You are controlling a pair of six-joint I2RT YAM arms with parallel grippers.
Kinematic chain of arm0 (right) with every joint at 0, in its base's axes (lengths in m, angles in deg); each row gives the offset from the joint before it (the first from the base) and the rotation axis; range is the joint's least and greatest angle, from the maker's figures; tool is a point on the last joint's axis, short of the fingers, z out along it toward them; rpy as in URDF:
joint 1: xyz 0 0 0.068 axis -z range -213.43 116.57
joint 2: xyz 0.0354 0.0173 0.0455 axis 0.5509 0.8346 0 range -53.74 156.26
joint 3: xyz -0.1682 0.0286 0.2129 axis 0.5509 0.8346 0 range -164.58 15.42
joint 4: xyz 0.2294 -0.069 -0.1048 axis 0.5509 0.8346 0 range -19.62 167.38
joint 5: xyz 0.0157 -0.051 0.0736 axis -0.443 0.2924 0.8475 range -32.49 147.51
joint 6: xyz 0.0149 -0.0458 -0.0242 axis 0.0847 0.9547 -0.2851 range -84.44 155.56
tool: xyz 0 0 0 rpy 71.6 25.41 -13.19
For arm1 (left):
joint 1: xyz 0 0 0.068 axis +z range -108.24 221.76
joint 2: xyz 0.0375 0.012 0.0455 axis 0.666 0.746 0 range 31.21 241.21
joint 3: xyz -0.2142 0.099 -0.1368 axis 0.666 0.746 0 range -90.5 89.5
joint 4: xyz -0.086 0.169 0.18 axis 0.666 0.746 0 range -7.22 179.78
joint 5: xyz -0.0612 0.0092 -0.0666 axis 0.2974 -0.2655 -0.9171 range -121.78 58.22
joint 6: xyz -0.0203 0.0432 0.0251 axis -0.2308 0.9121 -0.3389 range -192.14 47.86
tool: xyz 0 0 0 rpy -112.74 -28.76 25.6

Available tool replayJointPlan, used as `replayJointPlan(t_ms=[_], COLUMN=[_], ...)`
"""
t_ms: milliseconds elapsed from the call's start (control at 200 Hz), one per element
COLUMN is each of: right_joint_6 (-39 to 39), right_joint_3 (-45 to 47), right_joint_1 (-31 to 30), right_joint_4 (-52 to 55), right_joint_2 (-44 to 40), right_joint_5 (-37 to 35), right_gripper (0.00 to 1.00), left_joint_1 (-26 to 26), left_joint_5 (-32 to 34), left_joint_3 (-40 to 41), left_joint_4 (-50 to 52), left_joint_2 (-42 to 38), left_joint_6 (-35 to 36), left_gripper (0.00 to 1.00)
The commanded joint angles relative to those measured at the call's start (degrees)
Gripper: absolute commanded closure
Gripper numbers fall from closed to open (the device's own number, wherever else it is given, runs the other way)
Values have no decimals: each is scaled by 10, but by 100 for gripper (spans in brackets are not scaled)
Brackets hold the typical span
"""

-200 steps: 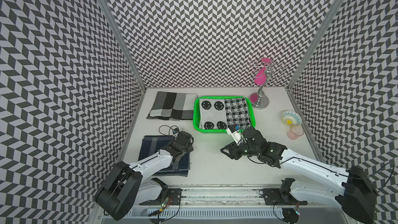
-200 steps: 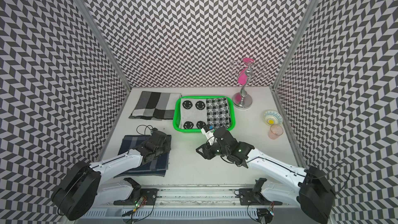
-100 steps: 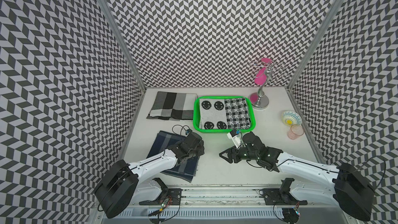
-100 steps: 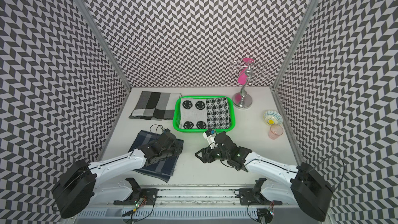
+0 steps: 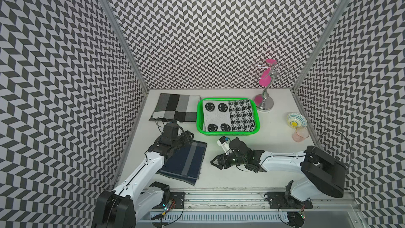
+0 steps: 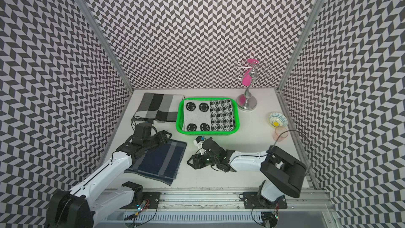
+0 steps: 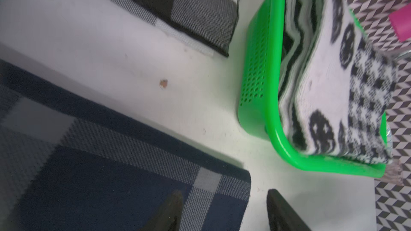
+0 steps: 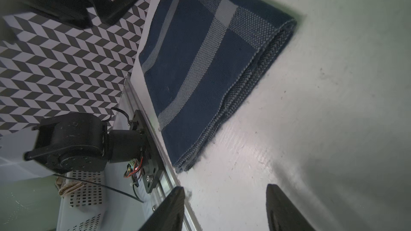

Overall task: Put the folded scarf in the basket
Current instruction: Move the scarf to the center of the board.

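Gaping: left tool (image 7: 224, 192) | right tool (image 8: 225, 187) too | scarf (image 8: 195, 63) layers: right wrist only

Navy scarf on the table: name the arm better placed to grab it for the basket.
Left. Its open claw sits at the navy scarf's corner nearest the basket, one finger over the cloth. The right claw, also open, hangs over bare table, apart from the scarf's edge.
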Motion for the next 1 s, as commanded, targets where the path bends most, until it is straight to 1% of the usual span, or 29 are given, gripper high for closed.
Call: replayJointPlan(t_ms=[0, 65, 190, 320, 421, 471, 561, 611, 646, 716, 871, 996], right_joint_6=[-16, -16, -26, -30, -31, -31, -28, -22, -19, -13, 3, 25], right_joint_3=[-48, -75, -98, -114, -127, -131, -132, -132, -129, -114, -34, 47], right_joint_1=[-14, -23, -29, -30, -32, -33, -34, -32, -30, -22, 14, 68], right_joint_4=[-55, -47, -63, -70, -71, -71, -72, -65, -61, -58, -63, -58], right_joint_2=[48, 87, 140, 174, 193, 200, 212, 214, 213, 203, 137, 67], right_joint_5=[-8, -13, -6, -5, 0, 2, 0, -7, -10, -10, -8, 16], right_gripper=[38, 38, 42, 46, 53, 53, 62, 72, 82, 90, 93, 94], left_joint_1=[43, 53, 58, 64, 66, 67, 69, 71, 70, 71, 70, 70], left_joint_5=[-73, -88, -70, -75, -82, -80, -81, -85, -88, -93, -105, -122], left_joint_3=[-16, -18, -15, -6, -2, 1, 5, 7, 10, 14, 28, 36], left_joint_4=[-7, -12, -9, -15, -19, -23, -30, -35, -40, -45, -62, -78], left_joint_2=[13, 23, 17, 13, 15, 14, 14, 14, 15, 17, 12, 21], left_joint_6=[40, 42, 48, 54, 52, 49, 46, 44, 42, 40, 31, 23], left_gripper=[36, 36, 36, 36, 36, 36, 36, 36, 36, 36, 36, 36])
